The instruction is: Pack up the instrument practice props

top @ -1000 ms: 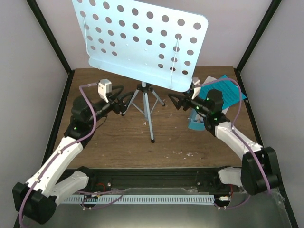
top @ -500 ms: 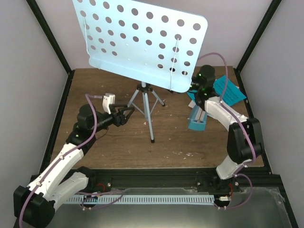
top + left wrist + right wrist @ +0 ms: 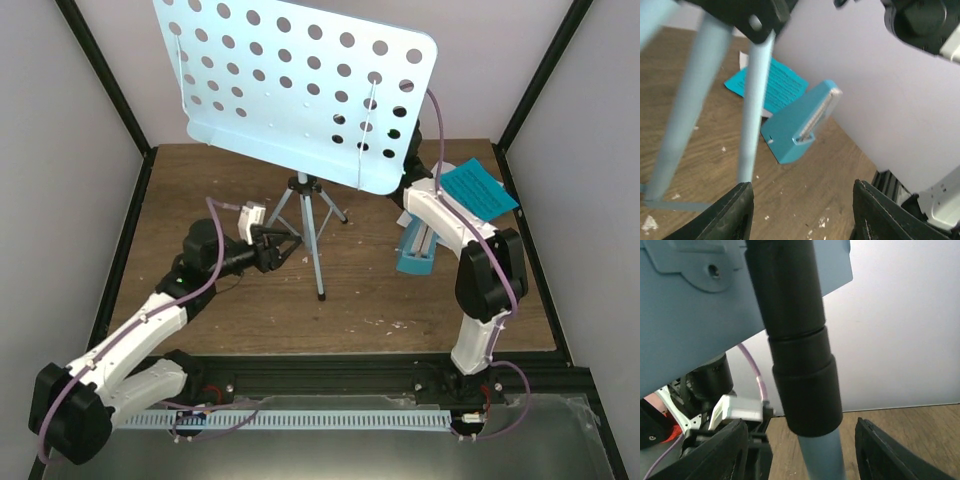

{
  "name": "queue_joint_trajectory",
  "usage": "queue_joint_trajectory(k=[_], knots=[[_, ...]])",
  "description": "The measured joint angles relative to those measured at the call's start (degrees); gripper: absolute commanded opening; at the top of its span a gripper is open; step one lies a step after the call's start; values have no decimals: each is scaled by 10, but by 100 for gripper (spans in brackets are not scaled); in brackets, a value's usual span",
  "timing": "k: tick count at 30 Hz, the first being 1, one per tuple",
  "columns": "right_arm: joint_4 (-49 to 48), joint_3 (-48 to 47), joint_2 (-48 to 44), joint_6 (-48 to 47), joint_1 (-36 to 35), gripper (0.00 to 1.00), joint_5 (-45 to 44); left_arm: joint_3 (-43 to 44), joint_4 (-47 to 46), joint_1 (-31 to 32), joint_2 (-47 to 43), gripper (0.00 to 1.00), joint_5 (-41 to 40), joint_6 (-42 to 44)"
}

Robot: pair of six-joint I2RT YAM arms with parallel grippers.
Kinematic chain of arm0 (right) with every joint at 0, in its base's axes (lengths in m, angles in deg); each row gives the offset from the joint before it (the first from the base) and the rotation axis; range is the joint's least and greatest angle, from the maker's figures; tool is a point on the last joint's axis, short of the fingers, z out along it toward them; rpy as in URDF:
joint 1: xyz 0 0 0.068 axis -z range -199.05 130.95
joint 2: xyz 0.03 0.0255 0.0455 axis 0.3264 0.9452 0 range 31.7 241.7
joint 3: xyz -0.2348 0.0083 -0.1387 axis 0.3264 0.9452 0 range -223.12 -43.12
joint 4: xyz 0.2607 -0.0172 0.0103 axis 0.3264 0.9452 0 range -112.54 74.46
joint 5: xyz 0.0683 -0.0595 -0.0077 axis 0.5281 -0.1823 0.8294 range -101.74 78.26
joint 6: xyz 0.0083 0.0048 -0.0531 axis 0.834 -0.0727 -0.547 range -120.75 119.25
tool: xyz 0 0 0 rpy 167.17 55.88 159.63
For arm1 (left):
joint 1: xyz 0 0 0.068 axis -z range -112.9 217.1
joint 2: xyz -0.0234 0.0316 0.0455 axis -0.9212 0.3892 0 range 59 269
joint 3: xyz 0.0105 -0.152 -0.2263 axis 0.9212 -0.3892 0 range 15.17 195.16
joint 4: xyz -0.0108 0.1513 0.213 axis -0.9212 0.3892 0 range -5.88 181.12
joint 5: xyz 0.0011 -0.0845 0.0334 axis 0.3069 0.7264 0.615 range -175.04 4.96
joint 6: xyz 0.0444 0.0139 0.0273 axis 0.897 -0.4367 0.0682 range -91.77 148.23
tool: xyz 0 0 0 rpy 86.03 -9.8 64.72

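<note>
The pale blue perforated music stand [image 3: 300, 90] stands mid-table on thin tripod legs [image 3: 318, 250]. My left gripper [image 3: 290, 247] is open and empty, low beside the tripod. In its wrist view [image 3: 802, 215] a leg [image 3: 752, 110] ends just above the left finger. The teal metronome [image 3: 416, 255] stands upright at the right and also shows in the left wrist view [image 3: 800, 122]. The cyan sheets [image 3: 478, 190] lie behind it. My right gripper [image 3: 802, 455] is open around the stand's pole [image 3: 827, 460], under the black collar [image 3: 800, 340]. The stand's plate hides it in the top view.
Black frame posts [image 3: 100, 80] and pale walls close in the wooden table [image 3: 250, 330] on three sides. The right arm [image 3: 445, 215] arches over the metronome. The left wrist's white camera [image 3: 737, 410] shows beyond the pole. White crumbs dot the wood.
My left gripper has moved right and lower, up to the tripod. My right arm has swung up and back, carrying its gripper behind the stand's plate to the pole.
</note>
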Motion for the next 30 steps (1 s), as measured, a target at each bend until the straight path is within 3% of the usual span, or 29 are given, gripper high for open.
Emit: queue_joint_trajectory(k=[5,16,23,28,30], knots=[[0,-30,22,5,-1,48,5,2,-4,43,41,53,-19,12],[1,-56,36,16,-5,33,18,43,5,52,143,48,-77,37],[-9,-58,36,7,-6,14,22,51,2,58,163,17,-82,52],[-23,-45,31,4,-7,3,22,55,2,60,169,2,-86,75],[-28,-30,21,4,-5,1,14,55,2,63,169,0,-85,80]])
